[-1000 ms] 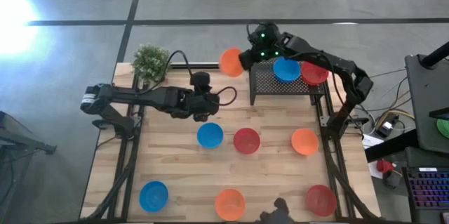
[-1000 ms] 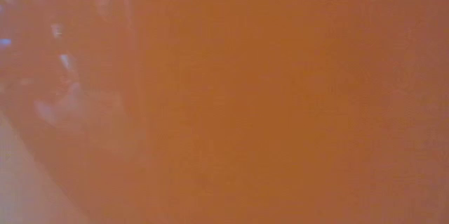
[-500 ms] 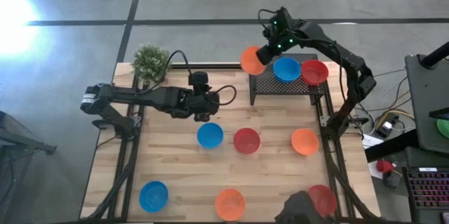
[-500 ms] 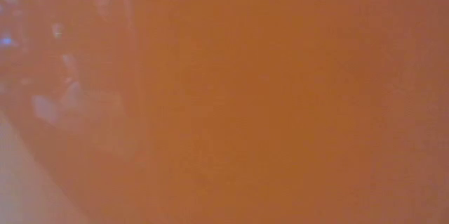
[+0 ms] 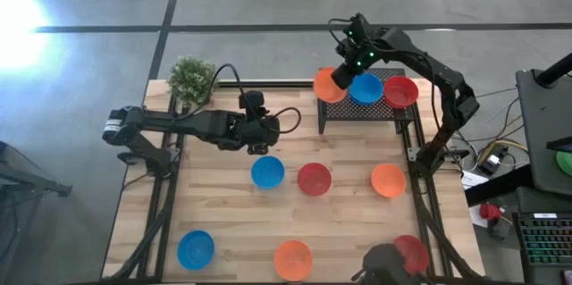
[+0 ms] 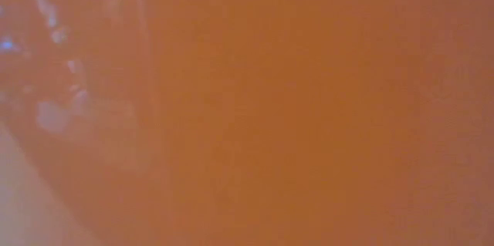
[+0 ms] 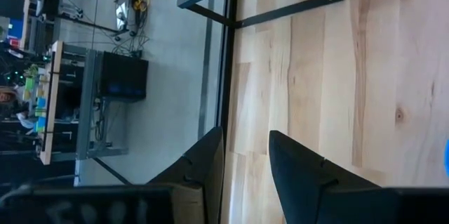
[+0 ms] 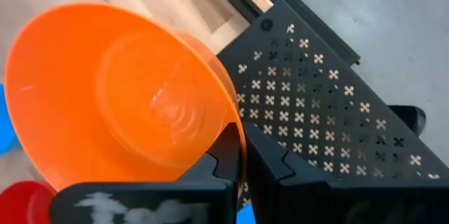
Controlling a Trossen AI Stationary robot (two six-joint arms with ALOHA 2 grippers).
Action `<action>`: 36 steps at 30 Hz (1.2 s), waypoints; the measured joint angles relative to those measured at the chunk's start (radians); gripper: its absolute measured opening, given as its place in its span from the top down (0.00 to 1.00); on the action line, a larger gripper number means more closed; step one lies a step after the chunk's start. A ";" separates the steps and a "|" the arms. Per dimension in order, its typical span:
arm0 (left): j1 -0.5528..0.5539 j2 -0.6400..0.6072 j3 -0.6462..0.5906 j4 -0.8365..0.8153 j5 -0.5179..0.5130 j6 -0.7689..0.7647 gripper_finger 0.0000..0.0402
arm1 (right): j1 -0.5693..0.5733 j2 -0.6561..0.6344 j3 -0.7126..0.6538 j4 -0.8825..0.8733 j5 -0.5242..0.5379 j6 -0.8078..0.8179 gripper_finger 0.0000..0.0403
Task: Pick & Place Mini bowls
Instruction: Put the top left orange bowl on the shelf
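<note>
Orange bowl carried to the rack.
We find the right gripper pinching the orange bowl by its rim over the rack's free left end, beside the blue bowl; left gripper narrowly parted, empty, mid-table.

A glossy, smooth orange plastic bowl, a matt perforated black metal rack, a pale wooden table.

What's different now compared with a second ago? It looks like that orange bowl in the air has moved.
The right gripper, shut on the rim of an orange bowl, has carried it from beside the rack's left end to over the black rack, next to the blue bowl and red bowl already there. Nothing was let go. The left gripper stayed open over the table, and the six bowls on the wood did not move.
</note>
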 joint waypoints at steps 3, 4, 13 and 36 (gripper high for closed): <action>0.000 0.000 0.000 0.000 0.000 -0.012 0.71 | 0.000 0.000 -0.006 -0.020 0.067 0.000 0.97; 0.000 0.000 0.000 0.000 0.000 -0.014 0.71 | 0.000 0.000 -0.008 -0.025 0.079 0.000 0.97; 0.000 0.000 0.000 0.000 0.000 -0.012 0.71 | 0.001 0.000 -0.025 -0.003 0.090 -0.007 0.97; 0.000 0.000 0.000 0.000 0.000 0.002 0.71 | 0.001 0.000 -0.025 0.002 0.091 0.014 0.78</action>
